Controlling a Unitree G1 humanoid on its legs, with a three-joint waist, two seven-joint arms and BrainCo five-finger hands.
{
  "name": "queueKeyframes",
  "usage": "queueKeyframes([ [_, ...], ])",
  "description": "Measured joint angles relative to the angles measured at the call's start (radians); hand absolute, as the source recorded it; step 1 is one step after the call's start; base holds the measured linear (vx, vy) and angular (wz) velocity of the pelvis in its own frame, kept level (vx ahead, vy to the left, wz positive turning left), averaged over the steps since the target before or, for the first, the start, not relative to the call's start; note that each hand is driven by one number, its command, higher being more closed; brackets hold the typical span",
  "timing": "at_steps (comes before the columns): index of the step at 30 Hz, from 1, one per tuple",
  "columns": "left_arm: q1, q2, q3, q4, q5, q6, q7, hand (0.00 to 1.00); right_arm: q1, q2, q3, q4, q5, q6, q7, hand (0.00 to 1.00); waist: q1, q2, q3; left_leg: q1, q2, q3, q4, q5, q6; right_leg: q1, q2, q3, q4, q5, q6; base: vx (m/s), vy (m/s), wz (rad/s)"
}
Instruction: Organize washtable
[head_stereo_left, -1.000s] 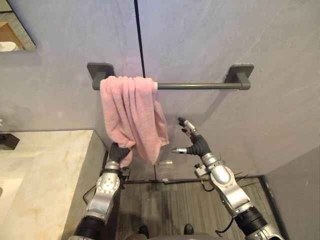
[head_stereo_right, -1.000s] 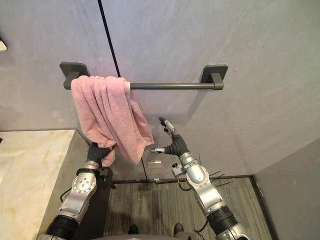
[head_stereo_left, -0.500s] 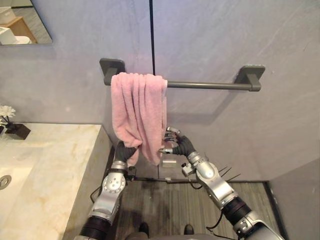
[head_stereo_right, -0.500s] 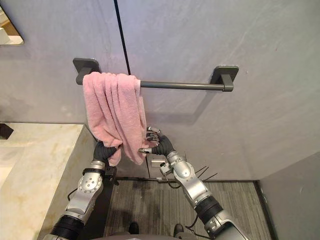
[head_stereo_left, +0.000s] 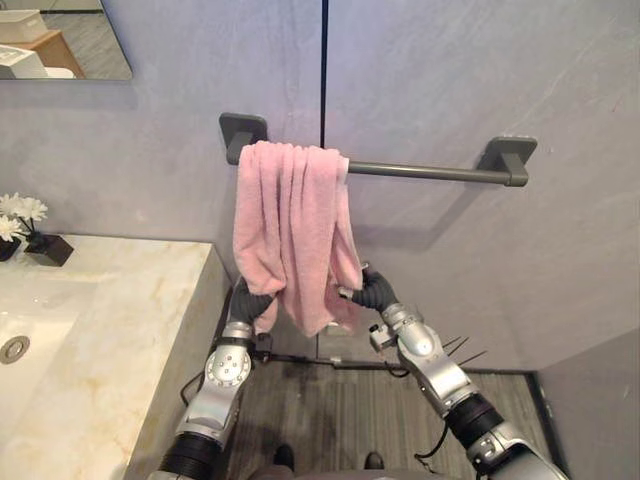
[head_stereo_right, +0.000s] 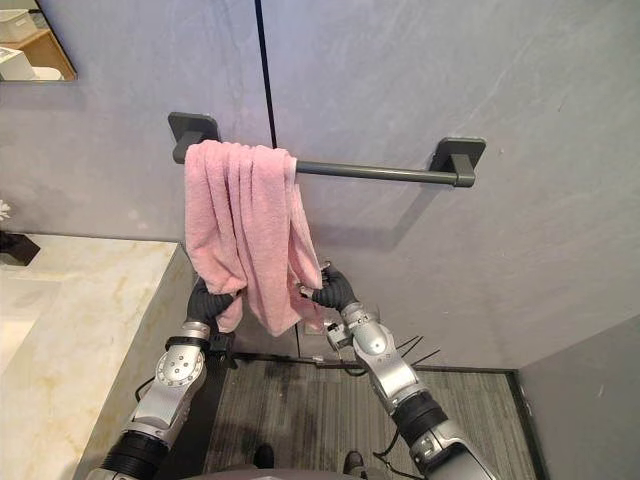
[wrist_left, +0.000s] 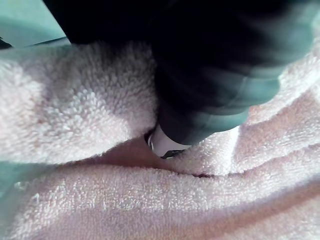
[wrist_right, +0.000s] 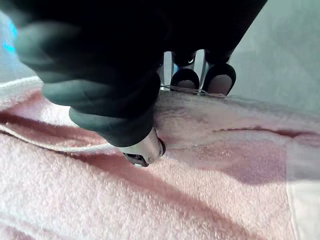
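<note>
A pink towel (head_stereo_left: 290, 230) hangs bunched over the left end of a dark grey towel bar (head_stereo_left: 430, 172) on the wall. My left hand (head_stereo_left: 249, 303) is shut on the towel's lower left corner, and the cloth folds around its thumb (wrist_left: 167, 142). On the towel's lower right edge my right hand (head_stereo_left: 369, 292) is shut, the fingertips (wrist_right: 186, 78) curled over the hem and the thumb (wrist_right: 142, 150) pressed into the cloth.
A marble washtable (head_stereo_left: 110, 320) with a sink drain (head_stereo_left: 13, 348) stands at the left. White flowers in a dark pot (head_stereo_left: 40, 243) sit at its back edge under a mirror (head_stereo_left: 60, 40). A wood-look floor (head_stereo_left: 340, 410) lies below the bar.
My right hand moved left from open air to the towel's lower right edge and closed on it. The left hand kept its hold. The camera shifted, so the scene slid right.
</note>
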Motion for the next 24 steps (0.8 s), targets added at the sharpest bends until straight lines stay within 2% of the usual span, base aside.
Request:
queueKeyframes([
  [17,0.007,-0.027,0.06,-0.016,-0.01,0.0,-0.013,1.0,0.094,-0.007,-0.237,-0.044,0.021,-0.001,-0.027,1.0,-0.002,-0.001,-0.001,0.004,0.002,0.006,-0.001,0.0,0.0,0.001,0.0,0.004,-0.001,0.0,0.0,0.0,0.0,0.0],
  [24,0.029,-0.065,0.06,-0.042,-0.044,-0.009,-0.031,1.0,0.12,0.024,-0.312,-0.065,0.021,-0.003,-0.031,1.0,-0.003,-0.001,-0.001,0.02,0.002,0.021,-0.011,0.0,0.0,0.004,0.0,0.019,-0.001,0.0,0.0,-0.01,-0.001,-0.06],
])
